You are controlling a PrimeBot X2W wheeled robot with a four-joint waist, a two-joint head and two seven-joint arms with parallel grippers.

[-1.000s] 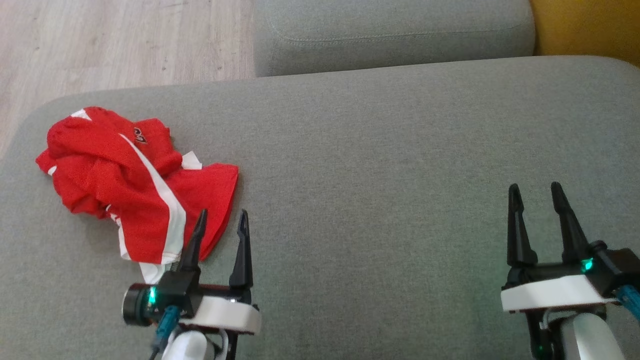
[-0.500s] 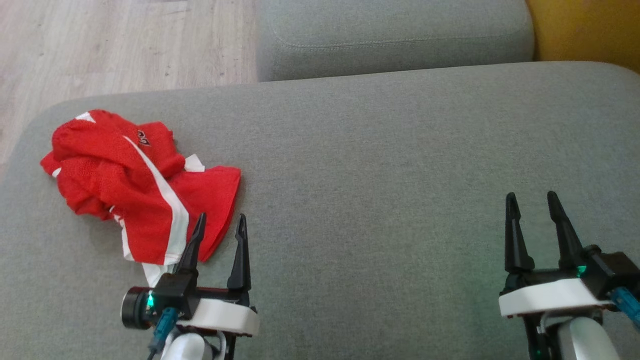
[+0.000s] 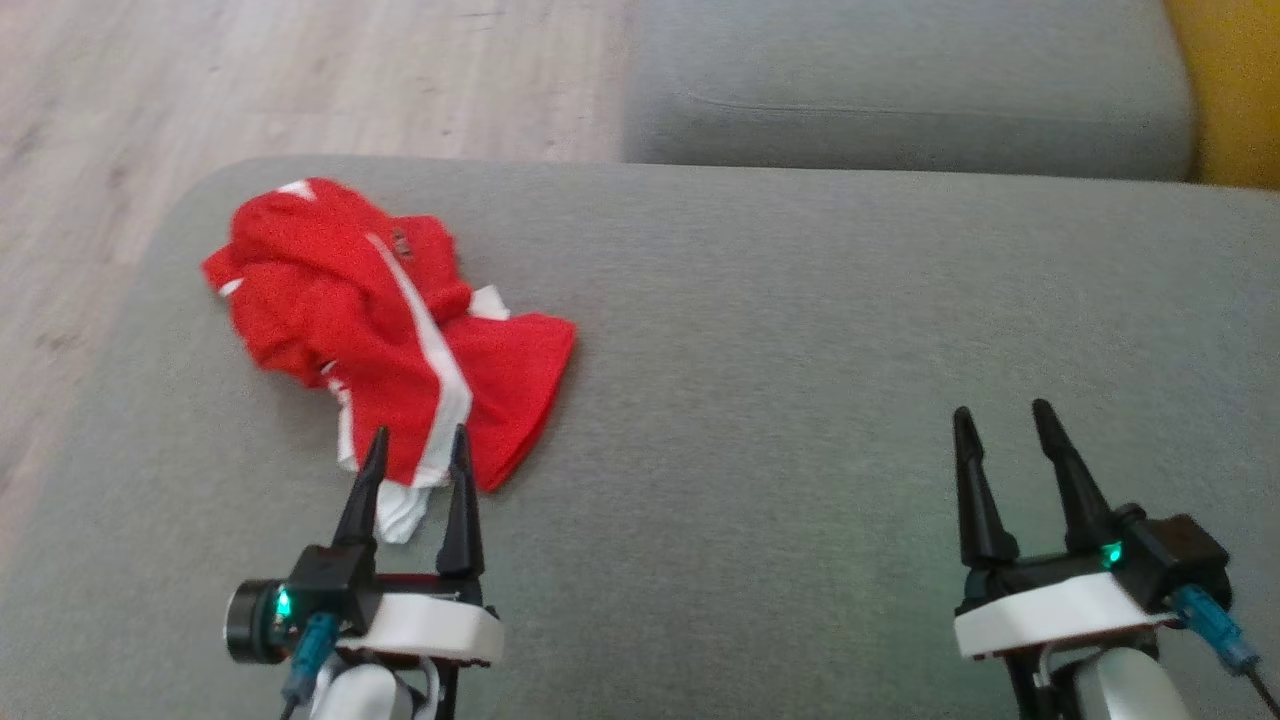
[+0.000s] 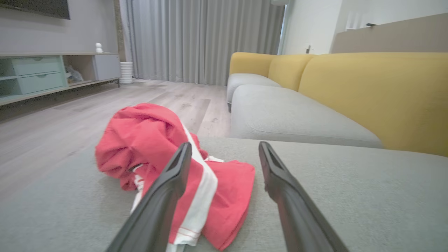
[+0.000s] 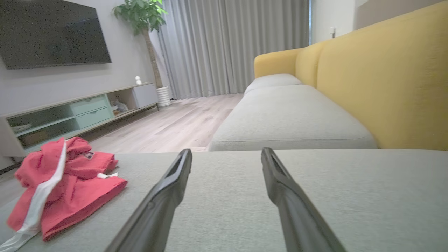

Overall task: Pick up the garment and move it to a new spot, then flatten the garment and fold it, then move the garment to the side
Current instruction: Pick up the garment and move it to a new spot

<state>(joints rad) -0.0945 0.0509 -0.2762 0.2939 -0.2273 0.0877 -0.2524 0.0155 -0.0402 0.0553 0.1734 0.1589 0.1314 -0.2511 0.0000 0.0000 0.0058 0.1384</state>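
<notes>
Starting at the left end of the grey seat cushion [image 3: 800, 330], we find the red garment [image 3: 330, 300] crumpled in a heap near the cushion's far left corner. Its long axis runs on a diagonal, from that corner toward the cushion's near middle, and the white stripe follows the same line.

Our left end effector [image 3: 419, 432] sits over the cushion's near side, fingers spread with nothing between them. The garment lies straight ahead of it. In the head view both fingertips overlap the near hem, though we cannot tell whether they touch the cloth.

Further right along the cushion, well apart from the garment, our right end effector [image 3: 1002, 408] is likewise spread and empty, so we judge the left arm the nearer for the pick.

Against a second ago, the head camera has swung, sliding the whole scene rightward. The left fingers now line up over the hem, where one tip earlier stood beside the garment's edge — the swing may account for part of that.
</notes>
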